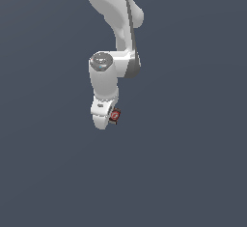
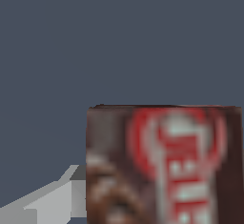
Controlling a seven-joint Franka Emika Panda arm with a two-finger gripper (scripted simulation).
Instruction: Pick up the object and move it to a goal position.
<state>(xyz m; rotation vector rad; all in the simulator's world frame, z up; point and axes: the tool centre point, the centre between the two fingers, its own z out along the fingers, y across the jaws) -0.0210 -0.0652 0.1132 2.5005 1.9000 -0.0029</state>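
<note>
The object (image 1: pixel 115 116) is a small dark brown box with a red and white label. In the exterior view it peeks out beside the white hand of my gripper (image 1: pixel 111 118), which hides most of it. The wrist view has the object (image 2: pixel 164 166) very close and blurred, label facing the camera. One grey finger (image 2: pixel 52 201) lies flat against the box's side. The other finger is out of frame. The gripper looks shut on the object.
A plain dark grey-blue surface (image 1: pixel 193 173) fills both views. The white arm (image 1: pixel 116 23) comes down from the top of the exterior view. No other objects or goal marker show.
</note>
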